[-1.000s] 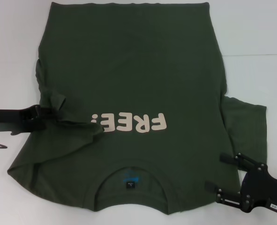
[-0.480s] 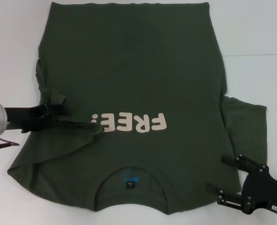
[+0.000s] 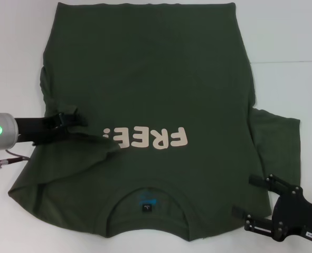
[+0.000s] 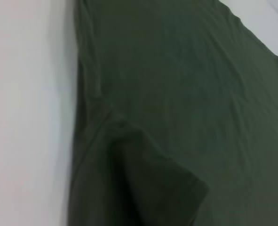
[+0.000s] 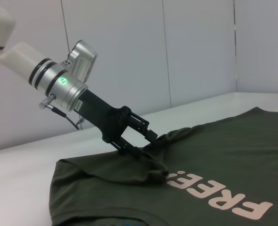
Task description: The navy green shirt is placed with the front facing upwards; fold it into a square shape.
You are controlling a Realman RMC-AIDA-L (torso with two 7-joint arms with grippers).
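The shirt (image 3: 150,89) lies flat on the white bench (image 3: 287,42), front up, with the cream "FREE!" lettering (image 3: 148,138) across its middle and the collar nearest the robot. One sleeve is already drawn inward and raised into a fold that reaches the edge of the lettering; the other sleeve (image 3: 277,134) lies spread out on the bench.

The left pincer (image 3: 74,120) has opened and let go of that gathered sleeve cloth, just above the shirt body; the right wrist view shows the fabric bunched beneath its fingers. The right pincer (image 3: 253,197) rests released near the collar-side corner, its two fingers apart over the shirt's edge, gripping nothing.

The risk here looks to have been a crooked fold: the cloth was pinched at one point only, so carrying it further could have dragged the body sideways and wrinkled it. A thin pinch could also slip free mid-carry, dropping the sleeve short.
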